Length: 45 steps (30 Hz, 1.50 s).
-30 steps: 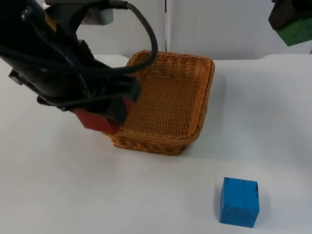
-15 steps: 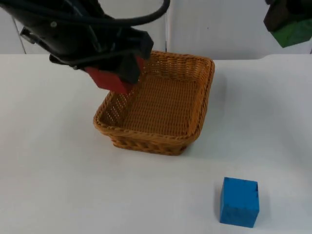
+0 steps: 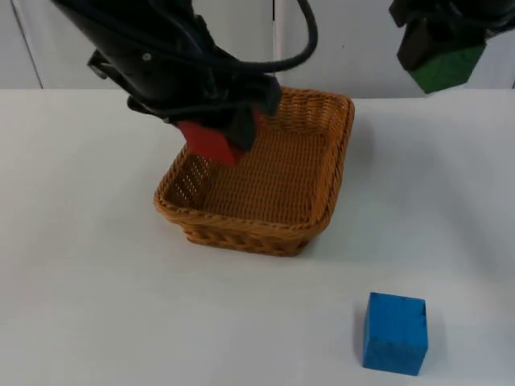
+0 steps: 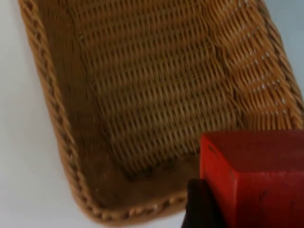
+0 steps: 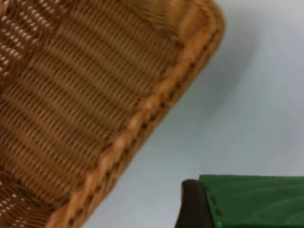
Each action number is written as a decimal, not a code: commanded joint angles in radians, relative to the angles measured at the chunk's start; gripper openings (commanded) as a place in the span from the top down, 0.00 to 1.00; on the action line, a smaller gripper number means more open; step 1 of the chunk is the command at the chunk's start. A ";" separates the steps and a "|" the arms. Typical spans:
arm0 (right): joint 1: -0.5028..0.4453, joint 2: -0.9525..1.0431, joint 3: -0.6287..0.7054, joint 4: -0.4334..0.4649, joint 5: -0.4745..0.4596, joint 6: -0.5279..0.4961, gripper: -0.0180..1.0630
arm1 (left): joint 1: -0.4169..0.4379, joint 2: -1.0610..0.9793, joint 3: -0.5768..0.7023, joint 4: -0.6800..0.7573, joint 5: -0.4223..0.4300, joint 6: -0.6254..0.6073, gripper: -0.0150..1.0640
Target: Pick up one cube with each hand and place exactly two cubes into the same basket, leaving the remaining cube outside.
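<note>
Now red cube (image 3: 211,141) clamped between left fingers (image 4: 202,209), green cube (image 3: 445,67) between right's.

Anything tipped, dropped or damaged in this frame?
Nothing stands out. The basket sits flat; the left gripper holds the red cube above it, the right gripper the green cube, and the blue cube rests on the table.

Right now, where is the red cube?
The red cube is held in the left gripper above the woven wicker basket, over its left side in the top view.
</note>
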 commanded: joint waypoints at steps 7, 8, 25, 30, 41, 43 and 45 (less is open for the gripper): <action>0.008 0.142 -0.179 0.084 0.076 -0.051 0.98 | -0.006 0.121 -0.096 0.000 0.012 0.062 0.99; 0.014 0.161 -0.209 0.086 0.086 -0.051 0.98 | -0.006 0.138 -0.110 0.000 0.014 0.075 0.99; 0.087 0.427 -0.513 0.077 0.046 -0.066 0.98 | 0.000 0.345 -0.268 0.015 -0.005 0.137 0.99; 0.087 0.441 -0.513 0.079 -0.006 -0.062 0.98 | 0.000 0.382 -0.268 0.045 -0.050 0.134 0.99; 0.087 0.493 -0.513 0.079 -0.046 -0.059 0.98 | 0.035 0.424 -0.266 0.060 -0.117 0.124 0.99; 0.087 0.496 -0.513 0.083 -0.049 -0.058 0.98 | 0.040 0.430 -0.266 0.055 -0.117 0.124 0.99; 0.087 0.507 -0.513 0.086 -0.063 -0.057 0.98 | 0.050 0.440 -0.266 0.053 -0.117 0.124 0.99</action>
